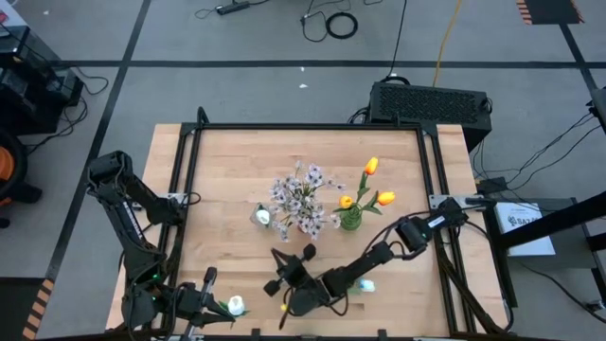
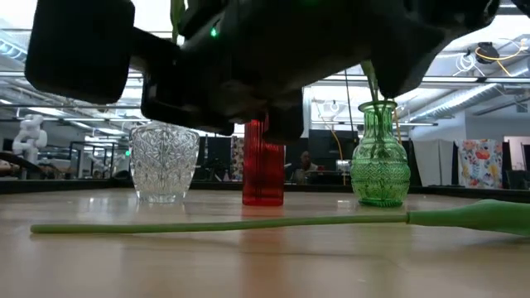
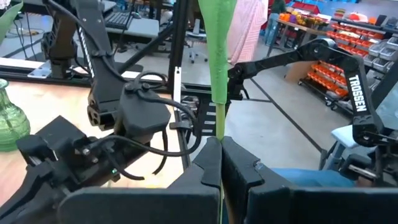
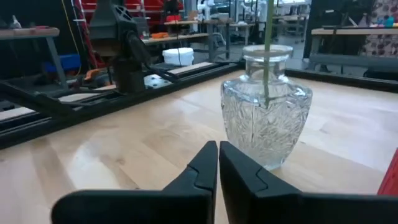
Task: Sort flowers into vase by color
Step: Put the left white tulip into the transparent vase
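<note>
My left gripper (image 3: 219, 146) stands off the table's near left corner (image 1: 223, 308), shut on the green stem of a white tulip (image 1: 235, 305). My right gripper (image 4: 217, 155) is shut on nothing and hovers over the near middle of the table (image 1: 284, 270), pointing at the clear vase (image 4: 266, 112). Below it a pale-blue tulip (image 1: 365, 284) lies flat on the wood, its long stem (image 2: 224, 223) running toward the table's left. The clear vase (image 1: 262, 216) holds one white flower, the red vase (image 2: 263, 165) holds pink-white blossoms (image 1: 301, 197), and the green vase (image 2: 379, 157) holds orange tulips (image 1: 371, 180). My left gripper pinches the tulip's stem (image 3: 218, 124) between its two fingers. The fingers lie about level, pointing toward the table's right, and cross the stem. The stem stands upright in the hold, its head above the fingers, clear of the table.
A black frame (image 1: 189, 189) runs along the table's left, far and right edges. The three vases stand in a row across the middle. Bare wood lies on the far half and at the near right (image 1: 407, 303). A black box (image 1: 431, 102) sits beyond the far right corner.
</note>
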